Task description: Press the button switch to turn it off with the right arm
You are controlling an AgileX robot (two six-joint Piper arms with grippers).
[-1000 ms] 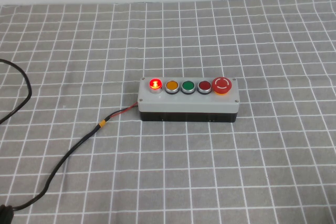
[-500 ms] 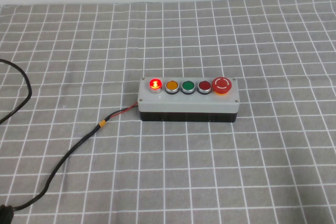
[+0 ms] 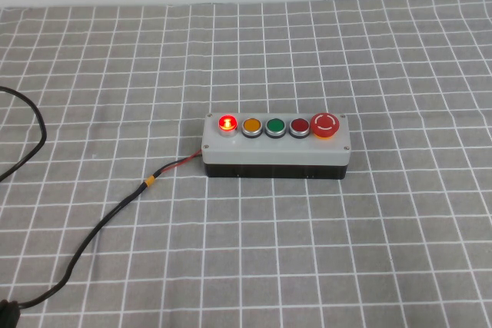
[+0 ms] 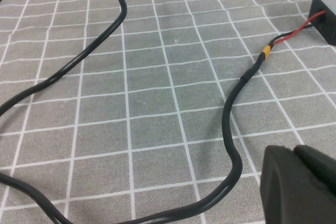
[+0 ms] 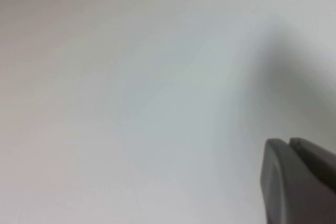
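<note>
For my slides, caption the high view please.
Button switch with leftmost red button lit, black cable trailing; left gripper's tip just in frame at the bottom left corner.

Little of the robot shows, and only the left gripper's tip from the high camera. The left gripper appears as matte black, rounded fingers split by a thin seam. The right gripper looks the same, greyer against a blank pale surface.
</note>
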